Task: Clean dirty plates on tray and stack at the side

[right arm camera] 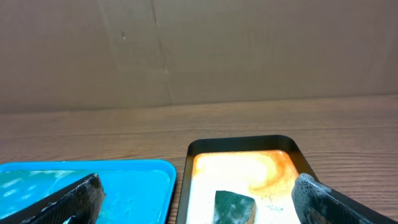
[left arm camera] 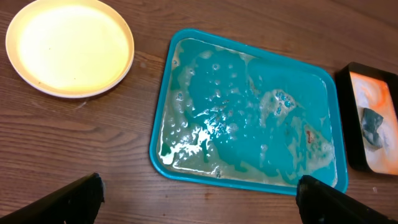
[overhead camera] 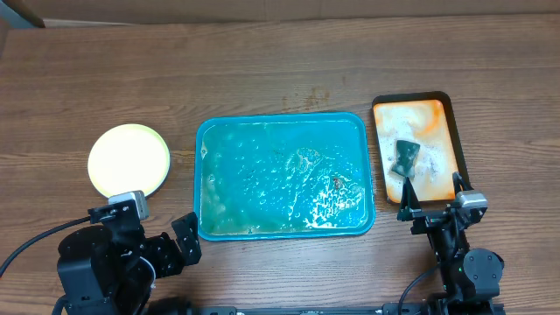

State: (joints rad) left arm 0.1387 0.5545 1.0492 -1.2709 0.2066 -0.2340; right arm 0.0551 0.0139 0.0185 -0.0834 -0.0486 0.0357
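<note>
The teal-blue tray (overhead camera: 360, 122) lies mid-table, wet with foamy water, with no plate on it; it also shows in the left wrist view (left arm camera: 163, 134) and the right wrist view (right arm camera: 163, 169). A pale yellow-green plate (overhead camera: 129, 159) sits on the table left of the tray, seen also in the left wrist view (left arm camera: 69, 46); I cannot tell whether other plates lie under it. My left gripper (overhead camera: 157, 229) (left arm camera: 199, 199) is open and empty near the front edge, left of the tray. My right gripper (overhead camera: 434, 203) (right arm camera: 196, 199) is open and empty at the orange tray's near end.
A smaller orange, dark-rimmed tray (overhead camera: 455, 131) with white foam stands right of the teal tray. A dark green sponge (overhead camera: 405, 158) lies in it, also visible in the right wrist view (right arm camera: 234, 206). A cardboard wall rises behind the table's far edge.
</note>
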